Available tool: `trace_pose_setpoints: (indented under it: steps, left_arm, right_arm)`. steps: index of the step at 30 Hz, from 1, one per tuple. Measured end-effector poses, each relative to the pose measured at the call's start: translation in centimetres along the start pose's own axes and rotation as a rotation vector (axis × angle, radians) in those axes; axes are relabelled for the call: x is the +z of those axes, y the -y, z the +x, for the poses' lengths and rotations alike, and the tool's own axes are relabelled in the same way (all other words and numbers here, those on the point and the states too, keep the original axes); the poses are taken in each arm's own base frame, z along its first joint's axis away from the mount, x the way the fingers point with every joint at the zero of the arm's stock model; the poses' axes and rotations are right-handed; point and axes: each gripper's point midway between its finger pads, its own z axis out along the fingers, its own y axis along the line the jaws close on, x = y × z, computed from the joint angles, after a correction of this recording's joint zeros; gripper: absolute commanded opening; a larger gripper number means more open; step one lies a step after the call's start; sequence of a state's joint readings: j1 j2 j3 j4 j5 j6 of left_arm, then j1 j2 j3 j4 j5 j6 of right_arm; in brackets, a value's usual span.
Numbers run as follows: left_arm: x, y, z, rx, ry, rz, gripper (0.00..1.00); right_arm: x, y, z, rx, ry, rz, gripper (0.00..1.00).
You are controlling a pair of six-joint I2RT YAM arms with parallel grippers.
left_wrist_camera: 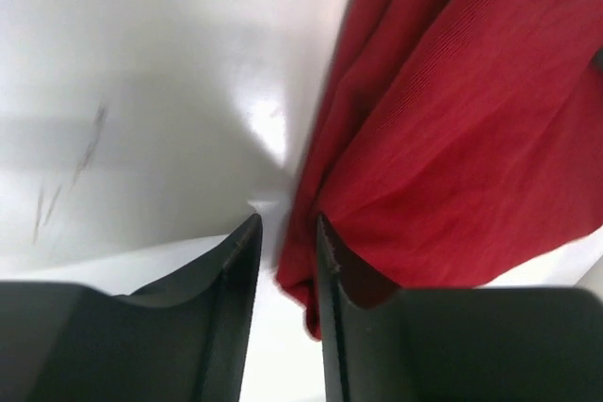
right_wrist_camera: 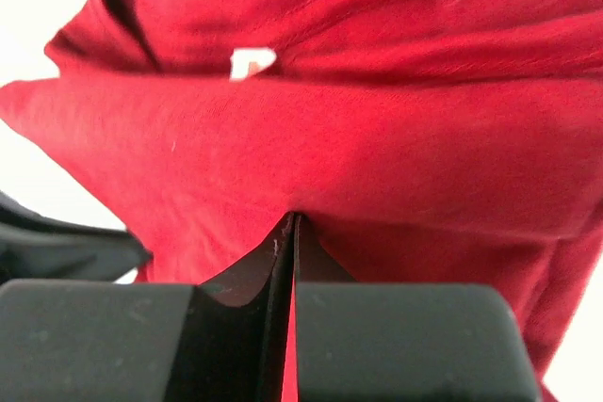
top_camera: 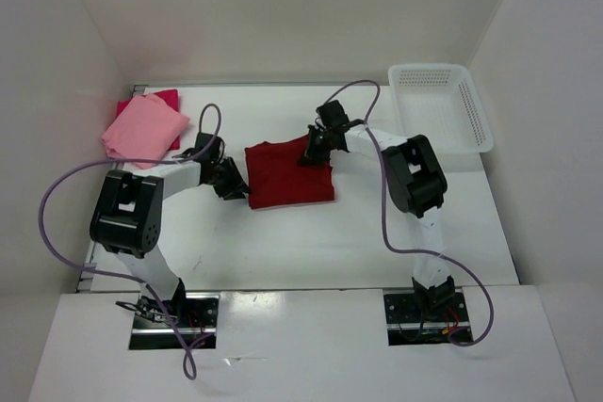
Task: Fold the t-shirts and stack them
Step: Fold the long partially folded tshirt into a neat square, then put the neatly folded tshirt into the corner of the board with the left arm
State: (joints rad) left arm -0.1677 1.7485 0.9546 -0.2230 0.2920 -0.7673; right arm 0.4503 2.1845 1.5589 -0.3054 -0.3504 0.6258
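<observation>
Top external: the dark red t-shirt (top_camera: 287, 176) lies mid-table (top_camera: 283, 251) as a rough squarish patch, w/ my 2 grippers at opposite sides of it. My left gripper (top_camera: 236, 187) sits at its left edge, toward the near corner. My right gripper (top_camera: 311, 150) is on its far edge, right of centre.

Left wrist: my fingers (left_wrist_camera: 240, 261) stand a bit apart, so the jaws are partly open. The gap is narrow, w/ white table showing through it. A corner of the red cloth pokes into that gap and touches the inner side of one finger. It isn't pinched, as far as I can see. The rest of the shirt runs up and to the right, creased.

Right wrist: my jaws are pressed together, only a hairline between them, and red cloth is nipped at the tips. The fabric bunches in folds just beyond them and fills most of the view.

Other shirts: the light pink t-shirt (top_camera: 143, 129) is folded at the far left, lying on the magenta t-shirt (top_camera: 168, 98). Only a strip of the magenta one shows, at the far side. Both are well apart from the red one. The white basket (top_camera: 429, 69) sits at the far right corner.
</observation>
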Motion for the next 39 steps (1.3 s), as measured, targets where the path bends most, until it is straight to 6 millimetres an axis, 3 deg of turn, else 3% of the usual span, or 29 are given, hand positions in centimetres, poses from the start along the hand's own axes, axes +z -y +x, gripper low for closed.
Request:
trace_pose_setpoints:
  steps: [2,7,10,11,13,17,20,23,25,26,29,30,31,36,39]
  left_arm:
    - [-0.5,-0.5,0.7,-0.001,-0.001,-0.008,0.40]
    - [-3.3,-0.4,1.3,-0.018,0.025,0.004,0.65]
    - [-5.5,1.0,0.1,-0.026,0.093,0.064,0.74]
    - [-5.9,1.5,-0.4,-0.030,0.107,0.084,0.81]
    - [-5.8,2.3,-1.4,-0.028,0.116,0.111,0.82]
    - [-3.0,2.6,-3.0,-0.032,0.085,0.104,0.82]
    - [-0.1,1.3,-3.1,-0.044,0.038,0.064,0.77]
    - [0.6,2.3,-4.1,-0.037,0.040,0.098,0.67]
    - [1.5,2.8,-4.7,-0.024,0.046,0.108,0.58]
    - [2.0,3.3,-5.0,-0.015,0.045,0.118,0.48]
    - [3.9,5.2,-5.0,0.012,0.033,0.152,0.26]
    - [4.4,6.0,-4.9,0.024,0.028,0.163,0.14]
    - [4.9,6.8,-4.7,0.038,0.026,0.172,0.10]
    - [5.1,10.1,-4.3,0.081,0.036,0.187,0.02]
    - [3.4,12.7,-6.5,0.088,0.067,0.217,0.00]
  right_arm:
    - [0.3,0.2,-0.6,0.003,0.005,-0.004,0.04]
    - [0.1,0.1,-0.7,0.007,-0.005,-0.029,0.10]
    - [-1.1,-0.3,-0.4,0.001,-0.002,-0.034,0.29]
    - [-1.8,-0.7,-0.4,-0.009,0.005,-0.042,0.34]
    - [-3.6,-2.1,-0.9,-0.032,0.029,-0.076,0.48]
    - [-9.0,-5.3,-1.1,-0.067,0.099,-0.157,0.53]
    - [-13.4,-7.5,-1.0,-0.091,0.166,-0.222,0.53]
    - [-17.4,-9.4,-0.6,-0.102,0.230,-0.286,0.54]
    - [-19.6,-10.3,-0.2,-0.109,0.264,-0.320,0.54]
    - [-20.6,-10.7,-0.1,-0.109,0.281,-0.335,0.54]
    - [-22.6,-10.9,0.7,-0.097,0.307,-0.362,0.54]
    - [-23.0,-10.9,1.0,-0.092,0.312,-0.366,0.54]
    - [-23.3,-10.7,1.2,-0.086,0.316,-0.367,0.54]
    - [-25.0,-9.3,1.6,-0.047,0.351,-0.363,0.54]
    - [-26.2,-8.1,2.2,-0.023,0.377,-0.357,0.54]
